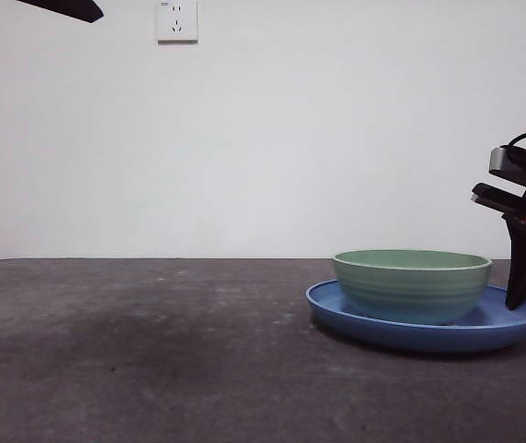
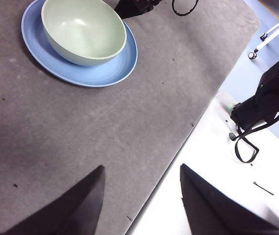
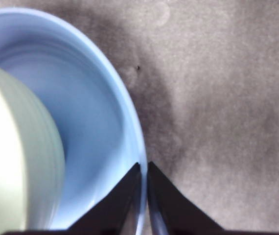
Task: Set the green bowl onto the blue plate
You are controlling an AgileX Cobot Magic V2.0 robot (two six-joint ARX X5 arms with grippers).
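Green bowl (image 1: 412, 284) sat upright on blue plate (image 1: 425, 323), lower right of front frame; placement judged done. Right gripper (image 3: 144, 169) sat at plate's rim, far right in front view, bowl just beside it leftward; jaws nearly closed with rim between tips, grip or mere straddle unclear. Left gripper (image 2: 140, 177) well apart, jaws spread, empty; right arm nearer. Left wrist view showed bowl's empty inside, upper left; right wrist view showed only its blurred wall.

Right tool (image 3: 144, 171) nearly closed, left tool (image 2: 142, 178) spread.
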